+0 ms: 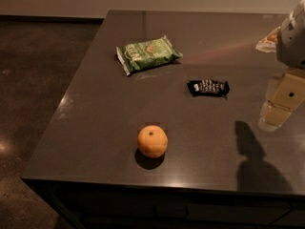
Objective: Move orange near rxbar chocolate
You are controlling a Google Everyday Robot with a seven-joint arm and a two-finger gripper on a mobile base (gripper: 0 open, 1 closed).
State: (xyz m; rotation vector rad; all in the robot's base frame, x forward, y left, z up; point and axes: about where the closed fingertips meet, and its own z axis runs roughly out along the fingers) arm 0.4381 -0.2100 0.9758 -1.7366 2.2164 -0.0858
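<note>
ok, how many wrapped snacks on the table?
3: large green snack bag far centre; small black rectangular wrapper right of it, nearer; white and orange wrapper far right, partly behind the gripper. Gripper hovers at right edge, possibly hiding more.

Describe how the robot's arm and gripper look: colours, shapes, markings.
At the right edge of the view, the gripper is cream-coloured and blocky, with one small dark round dot. The arm housing above it is pale grey and rounded. No cables show.

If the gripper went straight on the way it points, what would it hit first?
The gripper at the right edge points down, so probably bare table, right of the black bar; depth is unclear.
</note>
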